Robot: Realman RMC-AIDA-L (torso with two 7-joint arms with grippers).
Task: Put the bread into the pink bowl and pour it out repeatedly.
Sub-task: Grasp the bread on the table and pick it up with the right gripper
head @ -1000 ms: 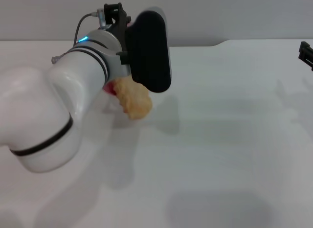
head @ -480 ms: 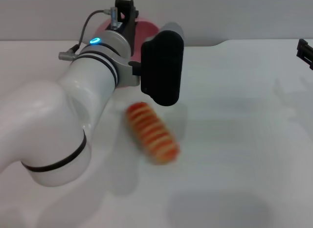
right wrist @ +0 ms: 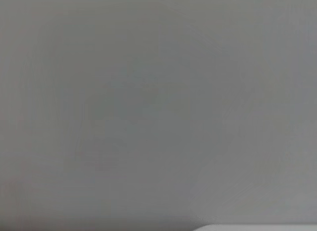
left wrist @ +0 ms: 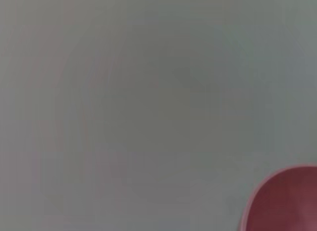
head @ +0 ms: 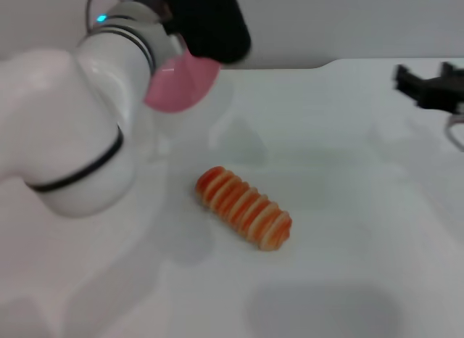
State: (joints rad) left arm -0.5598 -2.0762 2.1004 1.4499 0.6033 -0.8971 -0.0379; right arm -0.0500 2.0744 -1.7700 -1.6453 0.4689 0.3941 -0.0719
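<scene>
The bread (head: 243,209) lies on the white table (head: 348,207) near the middle, its orange-red and cream striped side up, long axis running from back left to front right. Behind it and to the left, the pink bowl (head: 181,84) hangs tilted above the table, held by my left gripper (head: 196,51), whose black body covers the bowl's upper part. In the left wrist view only an edge of the pink bowl (left wrist: 285,201) shows. My right gripper (head: 429,88) hovers at the far right edge, well away from the bread.
My big white left arm (head: 65,128) fills the left side of the head view and hides the table behind it. The table's back edge (head: 290,64) meets a grey wall. The right wrist view shows only plain grey.
The bread dropped out of the bowl, rolled towards the front right and now rests striped side up. The left arm lifted the bowl higher. The right gripper came in from the right edge.
</scene>
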